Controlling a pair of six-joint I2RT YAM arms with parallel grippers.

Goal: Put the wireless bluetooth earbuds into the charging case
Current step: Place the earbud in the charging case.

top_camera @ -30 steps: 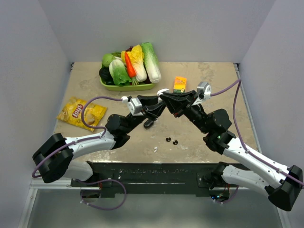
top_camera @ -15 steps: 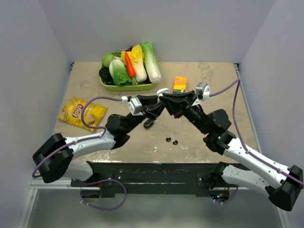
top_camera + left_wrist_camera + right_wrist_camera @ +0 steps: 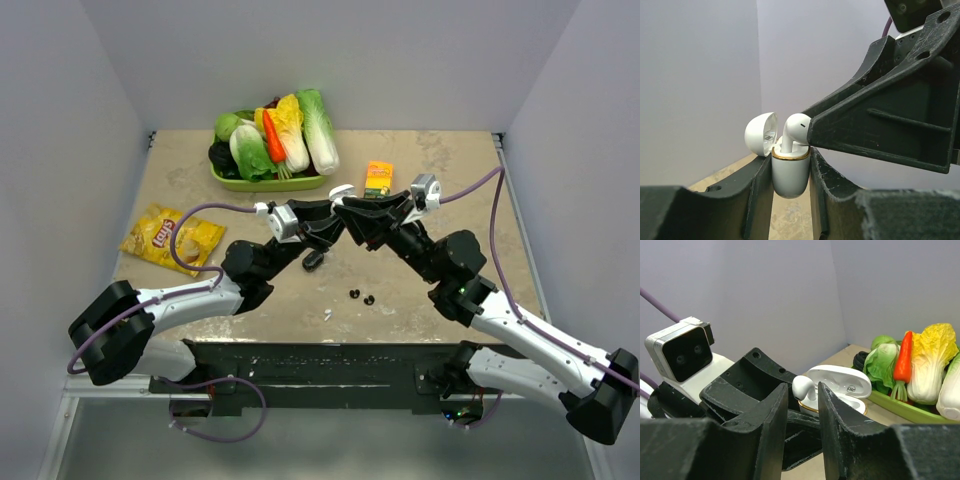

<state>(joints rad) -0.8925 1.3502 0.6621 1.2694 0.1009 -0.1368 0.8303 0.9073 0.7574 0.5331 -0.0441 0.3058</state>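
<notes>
My left gripper is shut on the white charging case, held above the table with its gold rim up and its lid open. A white earbud stands with its stem in the case. My right gripper straddles this earbud; its jaws are open, with a gap on the left side. In the top view both grippers meet at the case over mid-table. Two black earbuds and a tiny white piece lie on the table nearer the arm bases.
A green tray of toy vegetables stands at the back of the table. An orange carton sits right of it. A yellow chips bag lies at the left. Walls close the table on three sides.
The right gripper's jaws have spread apart around the white earbud. Both arms have stayed almost in place, and the left gripper keeps its hold on the case.
</notes>
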